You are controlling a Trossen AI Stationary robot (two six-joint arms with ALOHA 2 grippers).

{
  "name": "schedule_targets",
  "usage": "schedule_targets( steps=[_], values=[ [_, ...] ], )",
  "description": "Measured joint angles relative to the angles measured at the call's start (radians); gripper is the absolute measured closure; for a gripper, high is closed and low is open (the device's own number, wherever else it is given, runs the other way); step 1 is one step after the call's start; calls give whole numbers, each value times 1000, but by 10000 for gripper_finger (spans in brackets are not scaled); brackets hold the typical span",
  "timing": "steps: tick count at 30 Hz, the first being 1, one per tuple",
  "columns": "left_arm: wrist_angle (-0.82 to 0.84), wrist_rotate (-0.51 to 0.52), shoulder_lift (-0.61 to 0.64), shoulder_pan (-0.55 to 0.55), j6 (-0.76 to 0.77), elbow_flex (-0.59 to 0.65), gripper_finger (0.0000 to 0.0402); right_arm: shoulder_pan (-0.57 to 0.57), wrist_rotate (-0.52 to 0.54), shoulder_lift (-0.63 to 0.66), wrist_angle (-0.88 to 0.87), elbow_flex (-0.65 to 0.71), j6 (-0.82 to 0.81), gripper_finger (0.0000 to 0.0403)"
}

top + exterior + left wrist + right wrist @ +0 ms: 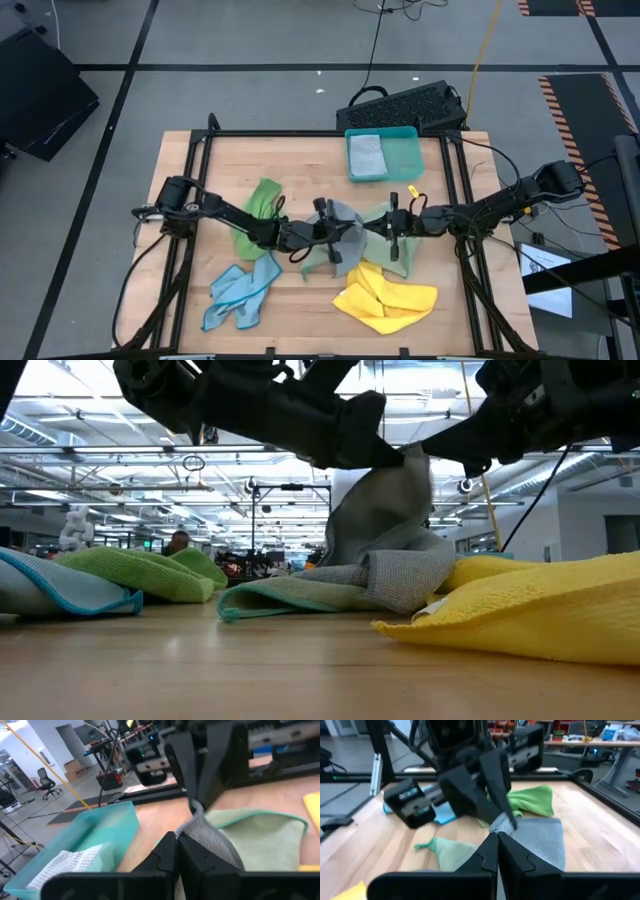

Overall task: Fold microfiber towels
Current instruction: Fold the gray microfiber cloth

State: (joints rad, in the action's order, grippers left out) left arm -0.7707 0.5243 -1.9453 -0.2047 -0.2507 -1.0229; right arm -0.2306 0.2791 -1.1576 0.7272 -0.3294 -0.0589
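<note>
Now, left pincer (326,234): mine, closed on an edge of the grey towel (345,232), held up off the tabletop (300,160) near its middle.
Right pincer (385,230): closed on the same bit of the grey towel, facing my left one with the cloth bunched between them.
Grey towel: hangs from both grips in the low view, its lower part draped onto the pale green towel (385,250) beneath.
Step in hand: I judge it to be handing the grey towel from my right pincer to my left, before any fold is made.
Next move: likely opening my right pincer to let go of the cloth, then closing it on a new grip; the left grip must hold meanwhile.
Towels loose on the tabletop: five — grey, pale green, bright green towel (255,212), light blue towel (240,292), yellow towel (387,298).
Tray: one teal tray (400,145) at the far edge, with one pale folded cloth (366,155) inside.
Pincers: two, both gripping.
</note>
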Motion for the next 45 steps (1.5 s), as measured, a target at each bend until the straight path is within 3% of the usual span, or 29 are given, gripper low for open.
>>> schedule_targets(
  steps=[5,15,20,25,32,40,45],
  values=[
    [43,0,0,0,22,0,396,0,7,0,-57,0,-9,383],
    [71,0,0,10,54,0,395,0,33,0,-141,0,-34,269],
    [98,-1,0,11,77,0,398,-4,66,0,-188,0,-79,234],
    [106,-1,0,12,89,0,395,-39,77,0,-160,0,-98,228],
    [109,-4,0,11,96,0,394,-116,271,0,-124,0,-48,227],
    [109,-11,0,11,99,0,395,-122,271,-11,-53,0,-7,227],
    [107,-11,0,12,99,0,395,-95,242,-81,22,0,-17,227]
  ],
)
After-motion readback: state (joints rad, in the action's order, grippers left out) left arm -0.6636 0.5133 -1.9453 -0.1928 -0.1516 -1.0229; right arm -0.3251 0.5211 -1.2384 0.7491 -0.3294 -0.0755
